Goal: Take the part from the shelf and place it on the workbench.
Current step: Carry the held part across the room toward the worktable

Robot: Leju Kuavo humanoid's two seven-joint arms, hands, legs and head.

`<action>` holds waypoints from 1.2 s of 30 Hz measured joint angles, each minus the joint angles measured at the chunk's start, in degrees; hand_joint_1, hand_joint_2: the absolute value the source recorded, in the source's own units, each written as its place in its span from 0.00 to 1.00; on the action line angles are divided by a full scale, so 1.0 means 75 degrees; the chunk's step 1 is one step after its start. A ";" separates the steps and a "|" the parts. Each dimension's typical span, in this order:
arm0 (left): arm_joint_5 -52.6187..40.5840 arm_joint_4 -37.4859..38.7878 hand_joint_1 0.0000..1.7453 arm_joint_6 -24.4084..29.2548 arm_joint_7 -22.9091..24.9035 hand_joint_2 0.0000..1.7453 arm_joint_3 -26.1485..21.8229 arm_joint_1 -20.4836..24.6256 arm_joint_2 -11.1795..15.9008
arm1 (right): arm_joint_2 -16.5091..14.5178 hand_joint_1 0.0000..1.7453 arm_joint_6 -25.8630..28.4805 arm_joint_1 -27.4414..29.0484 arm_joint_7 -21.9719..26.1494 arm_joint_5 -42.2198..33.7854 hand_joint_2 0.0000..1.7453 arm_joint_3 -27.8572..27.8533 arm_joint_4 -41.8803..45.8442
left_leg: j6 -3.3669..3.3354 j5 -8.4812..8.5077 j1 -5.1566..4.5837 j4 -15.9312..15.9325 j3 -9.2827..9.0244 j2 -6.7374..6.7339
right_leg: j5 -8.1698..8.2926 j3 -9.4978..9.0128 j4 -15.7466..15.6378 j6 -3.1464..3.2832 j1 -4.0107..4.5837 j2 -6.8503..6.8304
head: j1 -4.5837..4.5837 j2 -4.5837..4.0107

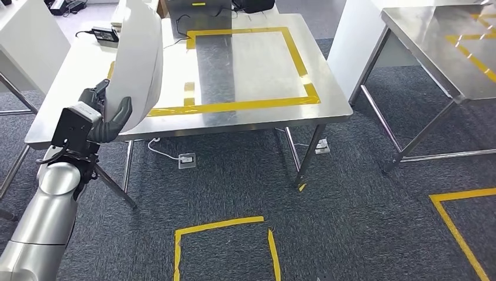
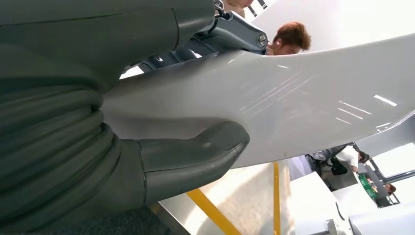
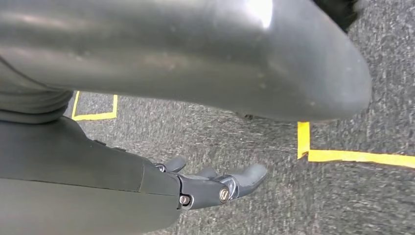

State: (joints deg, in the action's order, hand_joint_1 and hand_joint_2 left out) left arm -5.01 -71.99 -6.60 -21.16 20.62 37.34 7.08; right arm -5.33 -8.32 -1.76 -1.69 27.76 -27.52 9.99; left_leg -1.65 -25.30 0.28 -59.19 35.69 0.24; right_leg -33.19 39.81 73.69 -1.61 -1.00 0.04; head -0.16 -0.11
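The left robot hand (image 1: 108, 120) gripped the part (image 1: 138, 64), a large white curved shell, holding it up over the near left corner of the counter (image 1: 257, 70). In the head view the thumb lay across the shell's lower edge, with the darker fingers (image 1: 93, 96) behind it. The left wrist view showed the same hold from close up: the thick grey thumb (image 2: 195, 156) pressed against the glossy white surface of the part (image 2: 293, 103), and the fingers clamped on its far side. The part stood roughly upright, its top reaching past the picture's upper edge, and it hid the counter's left side behind it. Whether its lower edge touched the counter could not be told.

The counter was a steel one marked with a square of yellow tape (image 1: 298, 58). A black power brick (image 1: 105, 33) lay on its far left part, and a dark box (image 1: 196, 14) sat at its far edge. A second steel table (image 1: 444, 41) stood well apart to the right. Yellow tape outlines (image 1: 222, 225) marked the grey carpet in front of the counter.

The right robot hand (image 3: 210, 183) hung over the carpet, holding nothing, its fingers loosely extended and slightly apart. A person's head (image 2: 291, 36) showed beyond the part in the left wrist view.
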 joint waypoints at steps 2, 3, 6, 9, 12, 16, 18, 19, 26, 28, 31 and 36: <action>0.0000 0.0007 1.00 0.0000 0.0001 1.00 0.0004 -0.0021 -0.0013 | -0.0001 0.00 0.0001 0.0009 -0.0001 0.0000 0.00 0.0000 0.0000 | -0.0022 -0.0133 -0.0044 -0.0008 -0.0142 0.0030 | -0.0123 0.0340 0.0183 0.0026 0.0025 0.0002 | -0.0001 0.0001; 0.0000 0.0012 1.00 0.0000 0.0001 1.00 0.0005 -0.0026 -0.0014 | -0.0001 0.00 0.0001 0.0012 -0.0001 0.0000 0.00 0.0000 0.0000 | -0.0023 -0.0207 -0.0066 -0.0011 -0.0235 0.0043 | 0.0058 0.0340 -0.0053 0.0053 0.0041 0.0002 | -0.0001 0.0001; -0.0001 0.0026 1.00 0.0000 0.0000 1.00 0.0007 -0.0013 -0.0023 | 0.0001 0.00 0.0001 0.0013 0.0001 -0.0001 0.00 -0.0001 0.0000 | 0.0013 -0.0433 -0.0113 -0.0016 -0.0496 0.0056 | 0.1021 -0.0058 -0.1462 0.0222 0.0136 0.0000 | 0.0005 0.0000; -0.0039 0.0041 1.00 0.0000 0.0006 1.00 0.0020 0.0019 -0.0032 | 0.0005 0.00 0.0001 0.0008 0.0001 -0.0012 0.00 -0.0004 0.0000 | 0.0129 -0.0535 -0.0132 -0.0032 -0.0607 0.0073 | 0.1155 -0.0259 -0.1932 0.0324 0.0205 -0.0003 | 0.0010 0.0000; -0.0080 0.0042 1.00 0.0000 0.0007 1.00 0.0047 0.0094 -0.0036 | -0.0008 0.00 0.0004 0.0012 0.0011 -0.0020 0.00 -0.0024 0.0000 | 0.0254 -0.0604 -0.0130 -0.0322 -0.0550 0.0064 | 0.1129 -0.0500 -0.2026 0.0428 0.0139 0.0003 | 0.0026 0.0000; -0.0122 0.0085 1.00 0.0017 0.0020 1.00 0.0092 0.0177 -0.0007 | -0.0015 0.00 -0.0007 -0.0010 0.0046 0.0007 0.00 -0.0054 0.0000 | 0.0416 -0.1128 -0.0034 -0.1935 0.0523 0.0037 | 0.0923 -0.0782 -0.2057 0.0468 0.0067 0.0017 | 0.0060 0.0000; -0.0158 0.0104 1.00 0.0046 0.0031 1.00 0.0101 0.0138 0.0038 | -0.0017 0.00 -0.0027 0.0016 0.0045 0.0048 0.00 -0.0055 0.0000 | 0.0467 -0.1109 0.0013 -0.1999 0.0798 0.0024 | 0.0776 -0.0965 -0.2056 0.0428 0.0033 0.0029 | 0.0062 0.0000; -0.0178 0.0104 1.00 0.0062 0.0034 1.00 0.0101 0.0124 0.0059 | -0.0019 0.00 -0.0036 0.0026 0.0042 0.0065 0.00 -0.0055 0.0000 | 0.0481 -0.0841 0.0031 -0.1659 0.0750 0.0014 | 0.0699 -0.1072 -0.2056 0.0400 0.0016 0.0032 | 0.0060 0.0000; -0.0315 0.0059 1.00 0.0125 0.0098 1.00 0.0118 0.0069 0.0127 | -0.0021 0.00 -0.0042 -0.0001 0.0024 0.0102 0.00 -0.0055 0.0000 | 0.0219 0.0300 0.0043 -0.0013 0.0295 -0.0026 | 0.0345 -0.1349 -0.1898 0.0082 0.0021 0.0024 | 0.0049 0.0000; -0.0330 0.0033 1.00 0.0141 0.0103 1.00 0.0119 0.0083 0.0126 | -0.0023 0.00 -0.0033 -0.0017 0.0026 0.0119 0.00 -0.0054 0.0000 | 0.0118 0.0243 0.0056 0.0004 0.0204 -0.0011 | 0.0330 -0.1054 -0.1338 0.0034 0.0010 0.0022 | 0.0037 0.0000; -0.0367 0.0022 1.00 0.0152 0.0114 1.00 0.0124 0.0070 0.0115 | -0.0031 0.00 -0.0032 -0.0026 0.0025 0.0136 0.00 -0.0052 0.0000 | 0.0023 0.0115 0.0025 0.0008 0.0102 0.0001 | -0.0172 -0.0136 -0.0068 -0.0005 0.0024 0.0022 | 0.0030 0.0000; -0.0457 0.0008 1.00 0.0164 0.0146 1.00 0.0130 0.0016 0.0112 | -0.0024 0.00 -0.0026 -0.0013 0.0026 0.0149 0.00 -0.0052 0.0000 | 0.0019 -0.0144 -0.0057 -0.0009 -0.0199 0.0031 | 0.0717 -0.0119 -0.1218 0.0215 0.0136 0.0022 | 0.0034 0.0000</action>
State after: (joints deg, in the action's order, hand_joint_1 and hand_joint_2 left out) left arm -8.44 -71.93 -5.37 -20.07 21.59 37.46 7.92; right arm -5.51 -8.51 -1.85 -1.50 28.88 -27.91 9.99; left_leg -1.51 -26.38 -0.15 -59.25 34.19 0.48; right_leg -27.81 38.92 64.56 0.01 0.02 0.21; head 0.10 -0.11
